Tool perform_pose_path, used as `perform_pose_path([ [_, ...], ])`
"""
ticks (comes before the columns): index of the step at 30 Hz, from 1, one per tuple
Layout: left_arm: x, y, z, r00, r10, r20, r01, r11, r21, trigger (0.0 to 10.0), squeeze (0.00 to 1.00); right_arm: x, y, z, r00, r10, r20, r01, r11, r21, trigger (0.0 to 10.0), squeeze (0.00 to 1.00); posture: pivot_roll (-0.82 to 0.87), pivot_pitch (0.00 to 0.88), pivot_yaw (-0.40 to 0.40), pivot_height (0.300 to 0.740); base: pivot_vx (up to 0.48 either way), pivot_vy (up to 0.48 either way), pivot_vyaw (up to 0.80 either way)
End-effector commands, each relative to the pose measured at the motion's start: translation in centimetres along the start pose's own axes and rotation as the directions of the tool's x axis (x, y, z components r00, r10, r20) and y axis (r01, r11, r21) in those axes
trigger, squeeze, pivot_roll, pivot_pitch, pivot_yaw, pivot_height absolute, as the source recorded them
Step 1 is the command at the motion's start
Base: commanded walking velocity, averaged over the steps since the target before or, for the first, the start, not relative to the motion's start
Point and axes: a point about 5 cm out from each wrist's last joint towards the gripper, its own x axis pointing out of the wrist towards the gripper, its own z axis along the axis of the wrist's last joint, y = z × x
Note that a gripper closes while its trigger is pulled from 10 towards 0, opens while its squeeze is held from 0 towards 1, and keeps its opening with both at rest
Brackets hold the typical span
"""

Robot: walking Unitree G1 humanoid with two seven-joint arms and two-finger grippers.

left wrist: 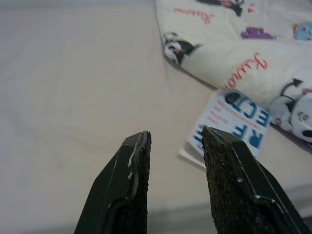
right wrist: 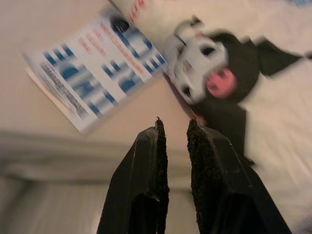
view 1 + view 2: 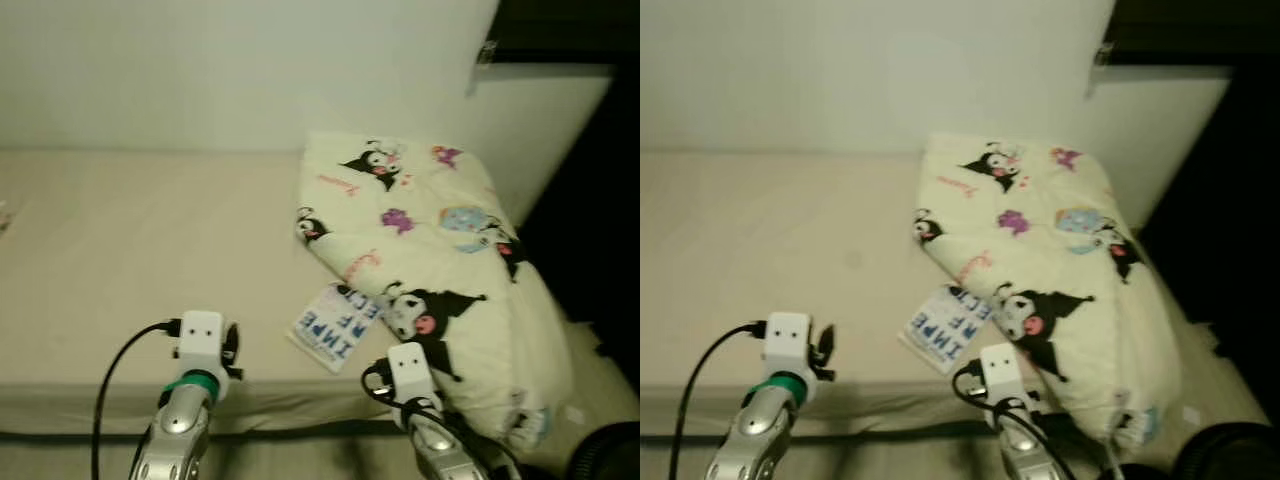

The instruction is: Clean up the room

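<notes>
Two grippers at the bed's edge

I see a booklet flat on the bed, its far corner tucked under the quilt. My right gripper hangs at the mattress edge just short of the booklet, fingers nearly pressed together with a thin gap, pinching nothing. My left gripper is spread and empty; the booklet lies ahead, off its right finger.

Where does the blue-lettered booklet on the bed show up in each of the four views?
Left eye view: booklet lower centre, partly under the cartoon blanket's edge.
Right eye view: booklet just left of centre, low.
Left wrist view: booklet beyond the left gripper's fingertips.
Right wrist view: booklet beyond the right gripper.
Shared landmark: the blanket's black-hooded character.
</notes>
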Motion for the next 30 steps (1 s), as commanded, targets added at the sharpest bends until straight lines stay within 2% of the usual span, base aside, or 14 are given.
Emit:
perform_pose_path([
  [1,-0.2,0.4,-0.7,0.999,0.024,-0.042,-0.025,0.999,-0.037,10.0,0.0,-0.2,0.2,-0.5,1.0,0.003,-0.021,-0.003,1.0,0.007,10.0,0.0,0.12,0.0,0.039,0.74,0.0,0.0,0.0],
  [13,-0.1,0.6,-0.6,0.999,0.033,-0.032,-0.034,0.998,-0.047,10.0,0.0,0.0,0.3,-0.3,1.0,0.004,-0.02,-0.004,1.0,0.009,10.0,0.0,0.12,0.0,0.037,0.74,0.0,0.44,0.0],
  [20,0.0,0.5,-0.3,1.0,0.029,-0.011,-0.029,0.999,-0.021,10.0,0.0,0.0,0.3,-0.2,1.0,0.004,-0.018,-0.003,1.0,0.012,10.0,0.0,0.12,0.0,0.037,0.74,0.0,0.0,0.0],
  [24,0.1,0.7,0.0,0.999,0.043,0.012,-0.044,0.999,0.027,10.0,0.0,0.1,0.3,-0.1,1.0,0.001,-0.012,-0.001,1.0,0.022,10.0,0.0,0.12,0.0,0.038,0.74,0.0,0.0,0.0],
  [30,0.3,0.8,0.4,0.999,0.024,0.041,-0.025,1.0,0.018,10.0,0.0,0.3,0.2,0.3,1.0,-0.006,-0.009,0.007,0.995,0.101,10.0,0.0,0.12,0.0,0.041,0.74,0.0,0.0,0.0],
])
